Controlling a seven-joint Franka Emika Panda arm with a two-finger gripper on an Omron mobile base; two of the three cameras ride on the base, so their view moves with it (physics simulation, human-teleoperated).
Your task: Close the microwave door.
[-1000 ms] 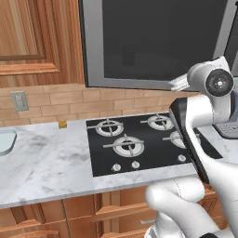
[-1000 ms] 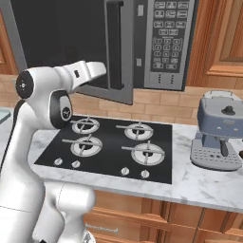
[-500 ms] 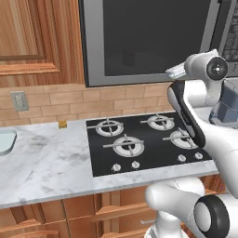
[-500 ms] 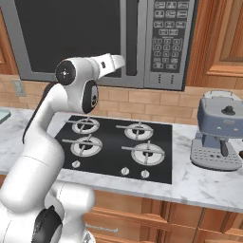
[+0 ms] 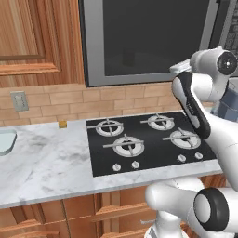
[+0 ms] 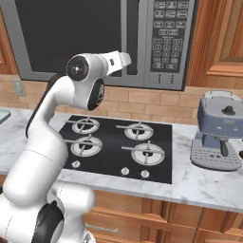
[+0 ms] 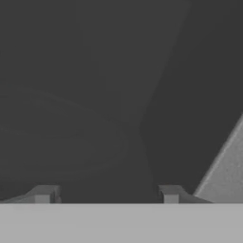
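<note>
The microwave door (image 5: 153,37) (image 6: 66,33) lies flat against the front of the microwave (image 6: 171,40), its black glass facing the room and its vertical bar handle (image 6: 134,42) next to the keypad. My gripper (image 6: 126,58) (image 5: 178,69) is pressed up to the door's lower part near the handle. In the hand view the dark glass (image 7: 95,95) is very close, with a strip of grey frame (image 7: 228,166) at the right. The gripper (image 7: 107,194) is open and its fingertips (image 7: 45,194) stand far apart with nothing between them.
A black stovetop (image 5: 144,139) (image 6: 118,142) sits in the marble counter (image 5: 42,162) under the microwave. A grey coffee machine (image 6: 220,130) stands at the right. Wooden cabinets (image 5: 32,37) flank the microwave. The corner (image 5: 4,139) of a pale green board or tray shows at far left.
The door has swung from partly open to flat against the microwave. My arm followed it inward, with the hand against its face.
</note>
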